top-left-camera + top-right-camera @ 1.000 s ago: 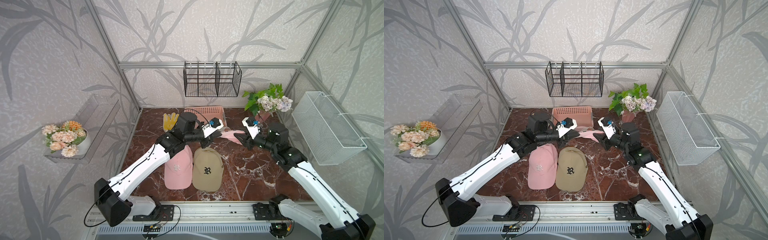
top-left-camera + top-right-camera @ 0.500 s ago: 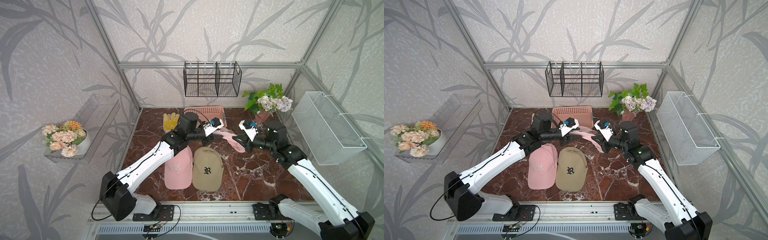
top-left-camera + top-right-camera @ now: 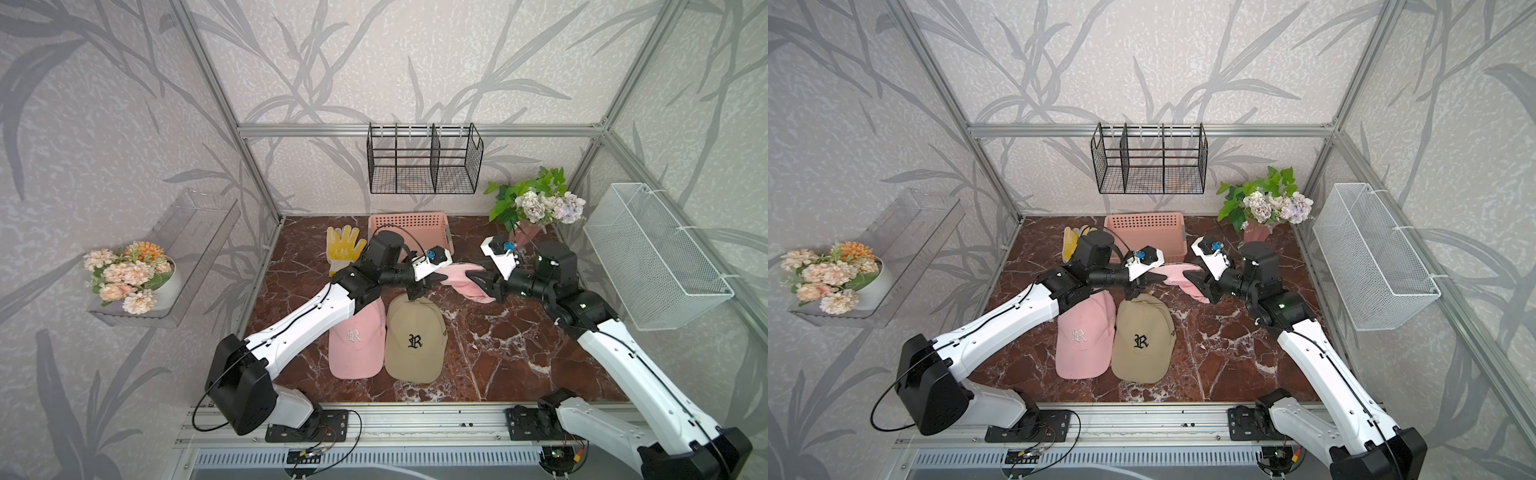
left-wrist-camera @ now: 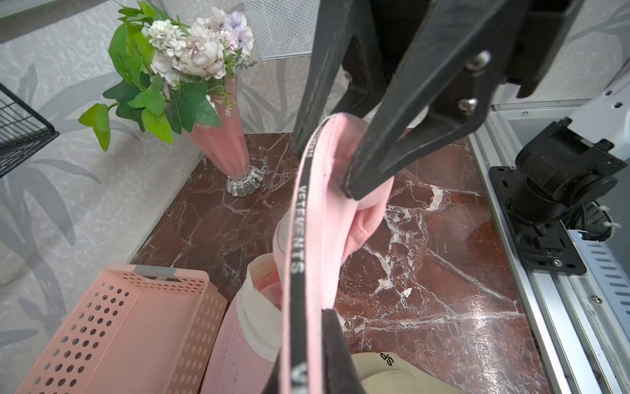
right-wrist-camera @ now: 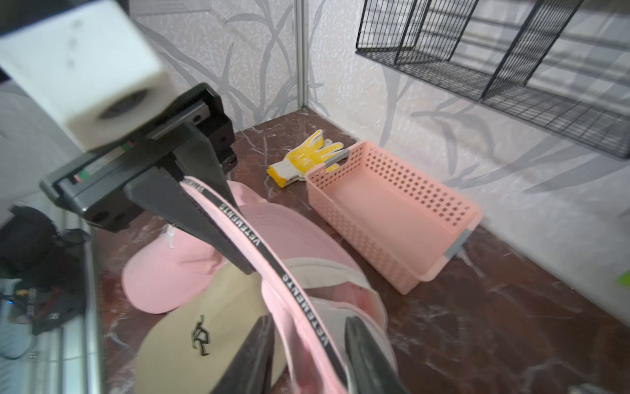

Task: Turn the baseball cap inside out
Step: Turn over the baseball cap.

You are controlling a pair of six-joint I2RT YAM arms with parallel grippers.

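The pink baseball cap (image 3: pixel 459 277) hangs in the air between both grippers, above the marble floor. Its black lettered sweatband (image 4: pixel 300 238) faces the left wrist camera. My left gripper (image 3: pixel 436 279) is shut on the band and rim of the cap (image 4: pixel 327 204). In the right wrist view the same grip shows on the band (image 5: pixel 238 221). My right gripper (image 3: pixel 478 283) stands open at the cap's other end. Its fingers (image 5: pixel 254 348) straddle the rim, one inside the crown and one outside, with a gap on each side.
A second pink cap (image 3: pixel 355 345) and a beige cap (image 3: pixel 415 345) lie side by side below the left gripper. A pink perforated basket (image 3: pixel 409 226), a yellow glove (image 3: pixel 343 245) and a vase of flowers (image 3: pixel 534 208) stand at the back. A white mesh basket (image 3: pixel 652 257) hangs on the right wall.
The right gripper's jaws stand open around the cap's rim. The right wrist has shifted slightly right, and the cap now droops lower at that end. The left gripper still pinches the band.
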